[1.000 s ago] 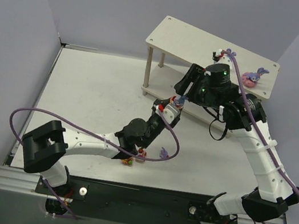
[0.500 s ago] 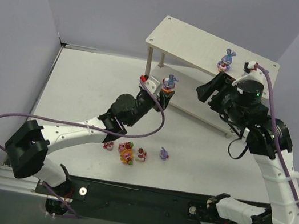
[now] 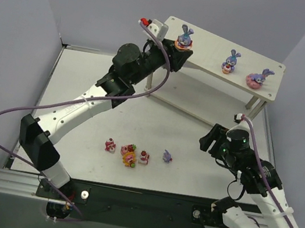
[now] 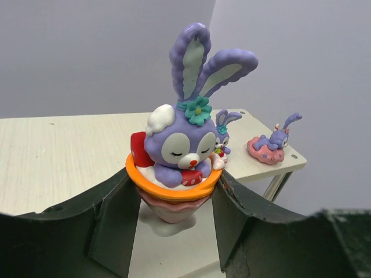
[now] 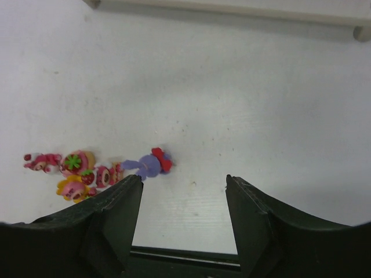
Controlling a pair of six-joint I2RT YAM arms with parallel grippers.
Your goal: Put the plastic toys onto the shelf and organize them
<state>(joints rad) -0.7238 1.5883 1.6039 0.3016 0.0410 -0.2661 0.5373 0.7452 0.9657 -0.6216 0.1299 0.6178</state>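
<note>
Bunny — in left end effector

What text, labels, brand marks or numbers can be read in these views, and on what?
None: no legible text, number or sign in any view.
The bunny toy in the left pincer, the shelf and the loose toys all show no print.

Shelf stands on the table, upper right of the overhead view. Its top board carries the left-end toy, middle toy and right-end toy. A row of five toys lies on the table, lower centre.
</note>
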